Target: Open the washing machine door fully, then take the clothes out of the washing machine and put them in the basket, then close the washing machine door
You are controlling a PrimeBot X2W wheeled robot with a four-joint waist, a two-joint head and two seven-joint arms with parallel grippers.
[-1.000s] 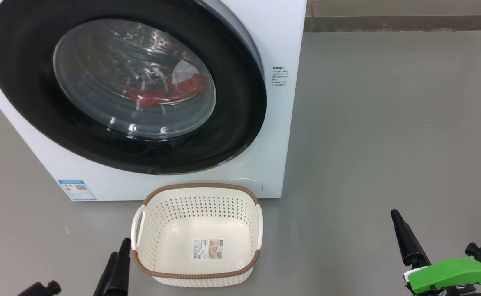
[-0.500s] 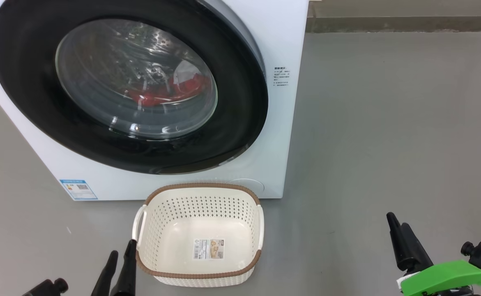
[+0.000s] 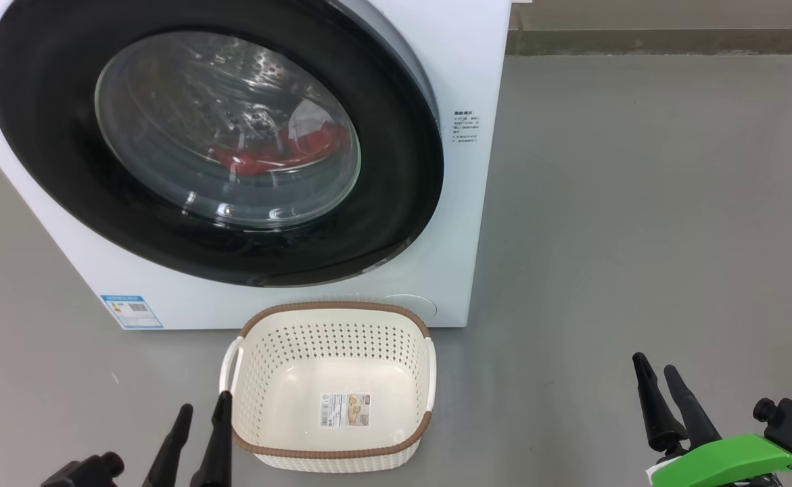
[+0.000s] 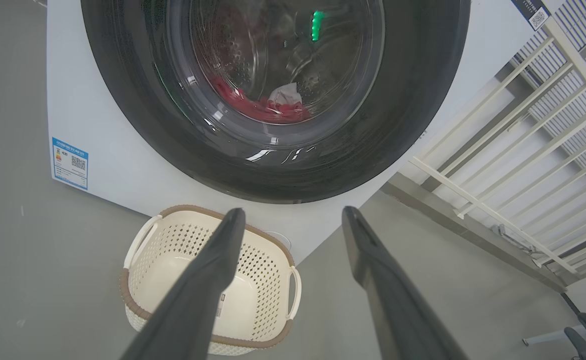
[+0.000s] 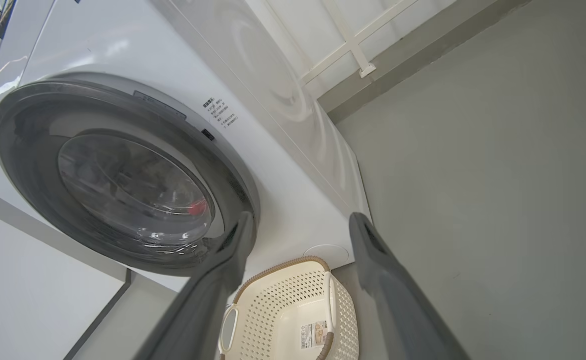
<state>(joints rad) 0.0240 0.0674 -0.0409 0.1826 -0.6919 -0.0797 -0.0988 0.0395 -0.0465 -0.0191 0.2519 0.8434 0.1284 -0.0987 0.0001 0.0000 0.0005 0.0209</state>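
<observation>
Currently: step one not begun. Washing machine door (image 3: pixel 396 203) sits flush against the washing machine (image 3: pixel 463 67), closed as far as I can judge. Clothes (image 3: pixel 281 152) lie at the bottom of the drum, red and white through the glass. Basket (image 3: pixel 331 306) stands empty on the floor (image 3: pixel 605 203), just in front of the machine's base and below the door's lower right. Its long axis runs side to side, parallel to the machine front.

Left tool (image 3: pixel 204 402): fingers spread, nothing between them, low at the basket's near left corner. Cannot tell whether it touches the rim. Right tool (image 3: pixel 653 363): likewise spread and empty, well off to the right over bare floor.

Key relation: the door lies forward of and above both tools. From the right tool it is up and to the left, and the door's right edge faces that arm. The left tool sits more under the door's middle. The door is round, so there is no long axis to line up with. Which edge carries the hinge I cannot tell; that decides the arm.

Count: one machine, one door, one basket, one red clump (garment number unclear), two tools.
</observation>
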